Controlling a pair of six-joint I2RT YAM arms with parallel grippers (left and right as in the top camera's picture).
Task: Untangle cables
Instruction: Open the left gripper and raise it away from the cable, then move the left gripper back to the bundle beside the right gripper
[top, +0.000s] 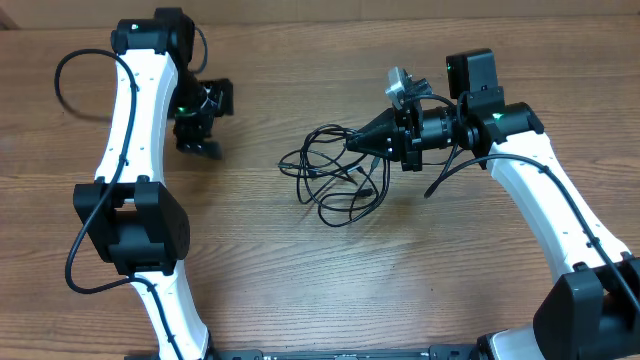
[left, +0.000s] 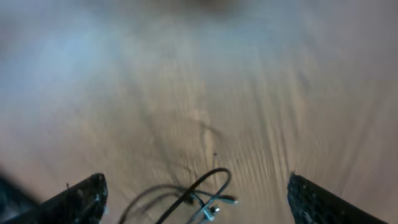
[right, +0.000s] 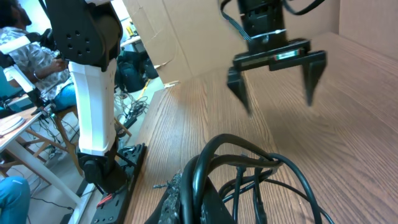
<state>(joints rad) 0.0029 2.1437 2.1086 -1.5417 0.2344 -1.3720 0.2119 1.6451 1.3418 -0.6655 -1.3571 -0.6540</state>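
Note:
The cables (top: 335, 178) hang as a loose tangle of thin black loops above the wooden table, in the middle. My right gripper (top: 352, 143) is shut on a bundle of strands at the tangle's upper right edge. In the right wrist view the cables (right: 249, 165) run up between its fingers (right: 186, 199). My left gripper (top: 212, 122) hovers open well to the left of the tangle, holding nothing. The left wrist view is blurred: its fingertips (left: 81, 199) stand wide apart, and a cable loop with small plug ends (left: 211, 196) shows hanging above the table.
The wooden table (top: 300, 280) spreads all round the tangle. The white left arm (top: 135, 130) stands along the left side and the right arm (top: 560, 200) along the right. In the right wrist view, cardboard boxes (right: 186, 37) stand behind the table.

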